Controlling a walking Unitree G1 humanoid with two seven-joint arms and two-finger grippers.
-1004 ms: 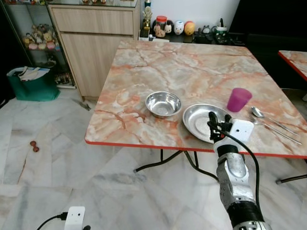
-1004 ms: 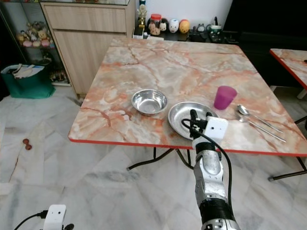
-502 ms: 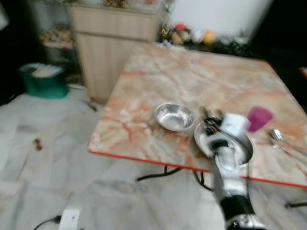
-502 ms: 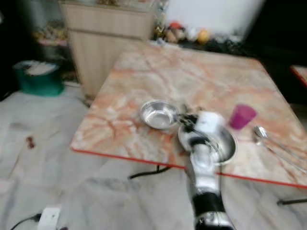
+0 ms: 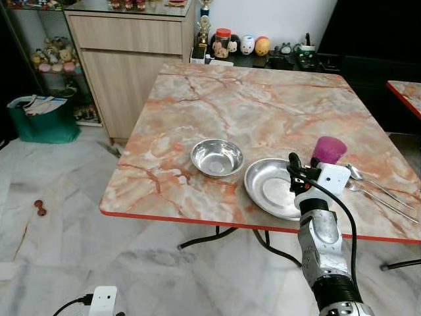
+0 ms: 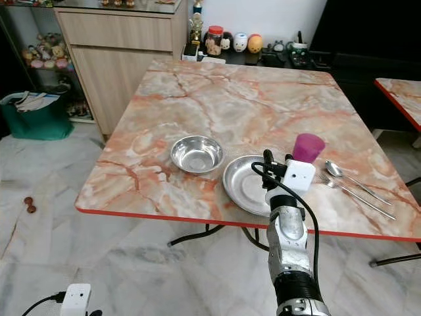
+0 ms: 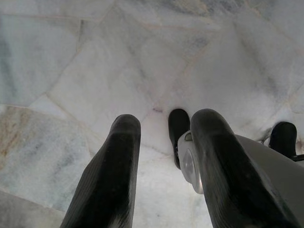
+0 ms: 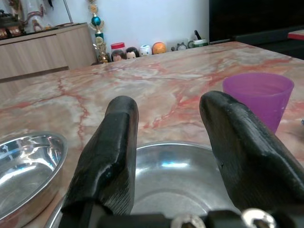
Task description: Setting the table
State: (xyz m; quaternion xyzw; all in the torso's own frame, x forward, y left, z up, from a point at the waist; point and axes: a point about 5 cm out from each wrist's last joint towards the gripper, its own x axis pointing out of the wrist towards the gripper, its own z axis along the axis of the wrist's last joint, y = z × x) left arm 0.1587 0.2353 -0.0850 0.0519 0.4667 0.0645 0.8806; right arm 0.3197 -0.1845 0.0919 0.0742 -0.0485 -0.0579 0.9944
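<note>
On the marble table [image 5: 250, 99] stand a steel bowl [image 5: 216, 157], a shallow steel plate [image 5: 270, 189] to its right, and a purple cup [image 5: 328, 149] further right. A spoon [image 5: 358, 173] and a thin utensil [image 5: 385, 197] lie past the cup. My right gripper [image 5: 299, 168] hangs open just above the plate's near right rim, with nothing between its fingers [image 8: 114, 142]. In the right wrist view the plate [image 8: 180, 175] lies straight ahead, with the bowl [image 8: 23, 166] and the cup [image 8: 259, 99] to either side. My left gripper [image 7: 166, 123] hangs open over the floor.
A wooden cabinet [image 5: 131, 46] stands at the table's far left, with a green bag [image 5: 39, 122] on the floor beside it. Small jars and figures [image 5: 243, 45] line a shelf behind the table. A second table [image 5: 404, 89] is at the right. A white box with a cable [image 5: 103, 299] sits on my left wrist.
The camera swung and blurred, then settled a little to the right, so the whole scene shifted. My right gripper stays open over the plate's near right rim.
</note>
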